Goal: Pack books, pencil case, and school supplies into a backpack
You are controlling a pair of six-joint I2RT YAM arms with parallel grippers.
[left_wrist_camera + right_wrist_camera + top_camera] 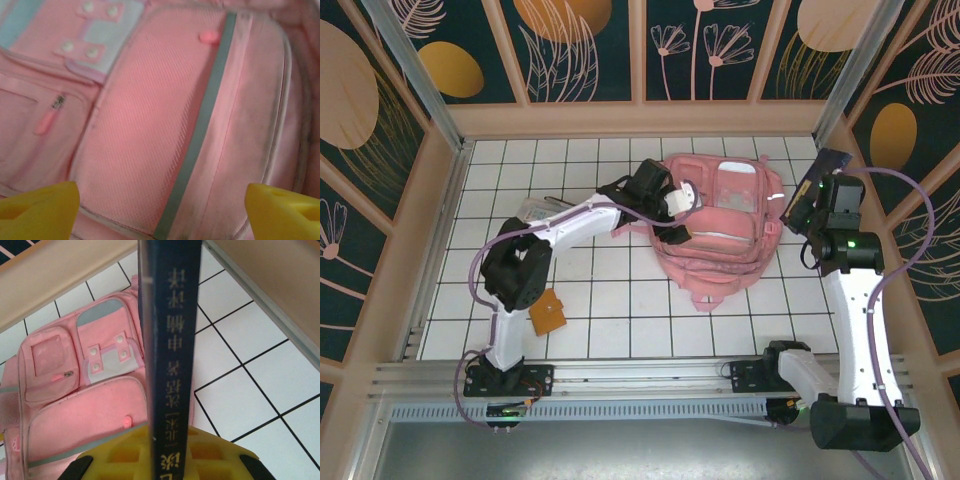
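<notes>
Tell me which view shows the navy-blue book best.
Right wrist: the navy-blue book stands close up, its lettered spine facing the camera, clamped in the right tool. Top external shows it small, beside the backpack.

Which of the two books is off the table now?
The navy-blue book: the right tool grips it on edge. The orange-brown notebook lies flat on the table.

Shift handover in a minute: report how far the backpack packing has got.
Done: nothing visibly packed. In hand: right gripper holds the navy book beside the backpack; left gripper hovers open over its front. Left: orange notebook and clear case lie on the table.
</notes>
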